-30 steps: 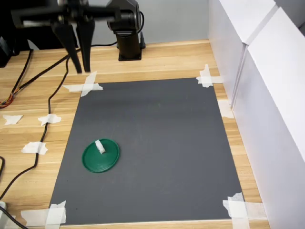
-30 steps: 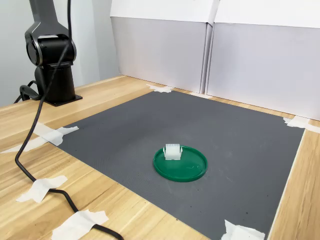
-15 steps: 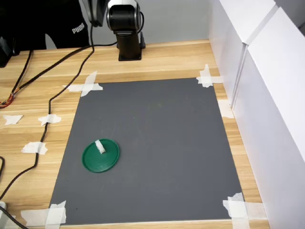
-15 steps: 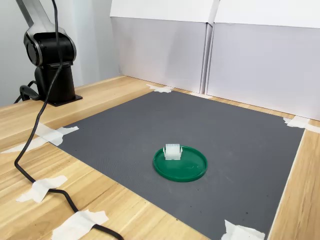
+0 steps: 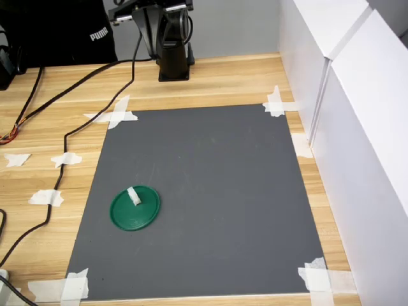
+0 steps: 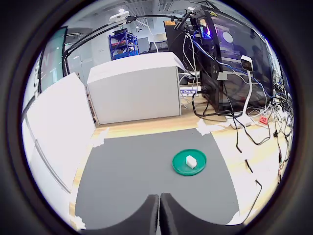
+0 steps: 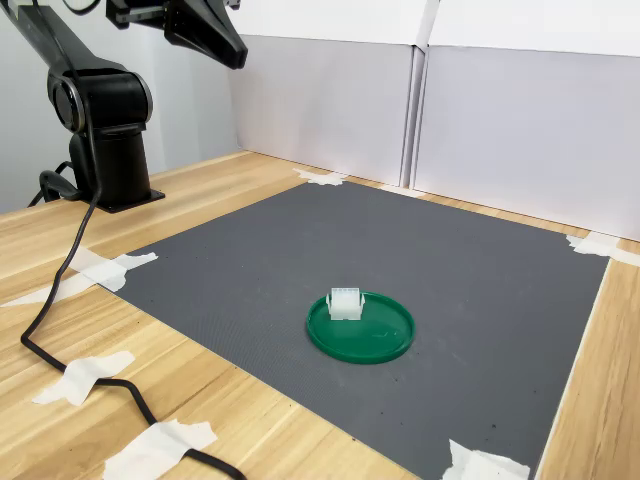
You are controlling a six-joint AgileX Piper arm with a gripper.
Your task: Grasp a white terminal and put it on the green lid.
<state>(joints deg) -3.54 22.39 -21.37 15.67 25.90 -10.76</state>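
Retracted gripper (image 7: 225, 45) leaves notched white terminal (image 7: 346, 303) on green lid (image 7: 375, 340)

White panels (image 5: 357, 127) wall one side; grey mat (image 5: 210, 191) lies open.

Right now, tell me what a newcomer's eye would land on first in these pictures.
The green lid stands out first, near the first exterior view's lower left of the dark grey mat, with the white terminal sitting on it. Next comes the black arm, folded up by its base on the wooden table beyond the mat, its gripper shut and empty in the wrist view. White tape marks the mat's corners.
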